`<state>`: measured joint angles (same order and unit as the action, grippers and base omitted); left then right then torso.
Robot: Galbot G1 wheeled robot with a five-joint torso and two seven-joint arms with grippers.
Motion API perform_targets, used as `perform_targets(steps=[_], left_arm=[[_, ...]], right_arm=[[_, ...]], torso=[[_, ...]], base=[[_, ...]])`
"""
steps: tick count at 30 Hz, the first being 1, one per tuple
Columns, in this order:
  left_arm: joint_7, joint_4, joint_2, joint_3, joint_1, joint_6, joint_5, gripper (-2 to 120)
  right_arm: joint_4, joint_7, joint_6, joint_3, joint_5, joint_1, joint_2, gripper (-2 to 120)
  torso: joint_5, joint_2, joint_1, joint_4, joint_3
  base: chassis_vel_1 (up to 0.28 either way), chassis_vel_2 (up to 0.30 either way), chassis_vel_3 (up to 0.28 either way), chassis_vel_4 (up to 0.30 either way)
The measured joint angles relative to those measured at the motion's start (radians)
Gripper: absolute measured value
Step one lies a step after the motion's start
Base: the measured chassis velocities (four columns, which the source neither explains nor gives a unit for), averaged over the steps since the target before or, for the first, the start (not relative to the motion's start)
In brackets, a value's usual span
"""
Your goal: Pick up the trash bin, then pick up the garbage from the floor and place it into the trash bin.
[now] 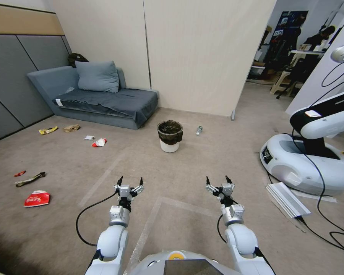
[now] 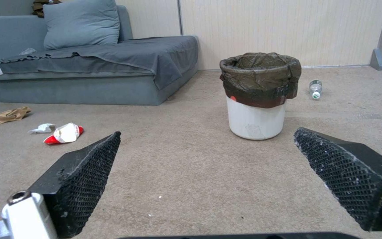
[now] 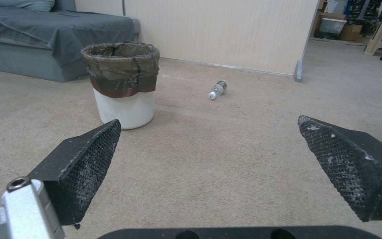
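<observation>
On the far left of the carpet lies a red-and-white wrapper (image 1: 37, 198), with a dark strip of litter (image 1: 30, 178) and a small red scrap (image 1: 20, 173) beyond it. Farther off, near the grey sofa (image 1: 99, 97), sit a yellow wrapper (image 1: 48, 130), crumpled brown paper (image 1: 71, 128), a white tissue (image 1: 89, 137) and a red-and-white packet (image 1: 99, 143).

The left gripper (image 1: 130, 181) reaches forward at the end of a straight, low arm above the floor, its fingers spread wide and holding nothing. Ahead, between the two arms, the trash bin (image 1: 169, 136) stands upright on the carpet, well apart from both grippers, its dark bag folded over the rim. A small clear bottle (image 1: 198, 130) lies on its side just to the right of the bin.

The right gripper (image 1: 218, 180) mirrors the left one, stretched forward, wide open and empty. A second white robot (image 1: 313, 152) stands at the far right.
</observation>
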<state>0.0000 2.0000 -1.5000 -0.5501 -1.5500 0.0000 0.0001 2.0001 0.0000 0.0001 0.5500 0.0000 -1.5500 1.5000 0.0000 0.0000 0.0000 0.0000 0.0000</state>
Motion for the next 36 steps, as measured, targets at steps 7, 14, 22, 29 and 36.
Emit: perform_targets(steps=[7,14,22,29,36], left_arm=[[0.000,0.000,0.000,0.000,0.000,0.000,0.000,100],[-0.026,0.082,-0.002,0.013,-0.021,0.066,0.025,100],[-0.092,0.287,-0.010,0.046,-0.074,0.236,0.093,100],[-0.152,0.475,-0.018,0.079,-0.124,0.391,0.153,100],[-0.160,0.498,-0.019,0.101,-0.139,0.420,0.154,100]], right_arm=[[0.000,0.000,0.000,0.000,0.000,0.000,0.000,100],[0.097,-0.004,-0.006,0.000,-0.034,-0.063,0.023,100],[0.308,-0.019,-0.026,-0.002,-0.113,-0.200,0.076,100],[0.443,-0.028,-0.038,-0.003,-0.164,-0.288,0.108,100],[0.447,-0.031,-0.025,-0.003,-0.158,-0.292,0.108,100]], torso=[[0.0000,0.000,0.000,0.0000,0.000],[0.0001,0.000,0.000,-0.0002,0.000],[0.0000,0.000,0.000,-0.0001,0.000],[0.0002,0.000,0.000,0.0001,0.000],[0.0000,0.000,0.000,0.0000,0.000]], base=[[0.000,0.000,0.000,0.000],[0.000,0.000,0.000,0.000],[0.000,0.000,0.000,0.000],[0.000,0.000,0.000,0.000],[0.000,0.000,0.000,0.000]])
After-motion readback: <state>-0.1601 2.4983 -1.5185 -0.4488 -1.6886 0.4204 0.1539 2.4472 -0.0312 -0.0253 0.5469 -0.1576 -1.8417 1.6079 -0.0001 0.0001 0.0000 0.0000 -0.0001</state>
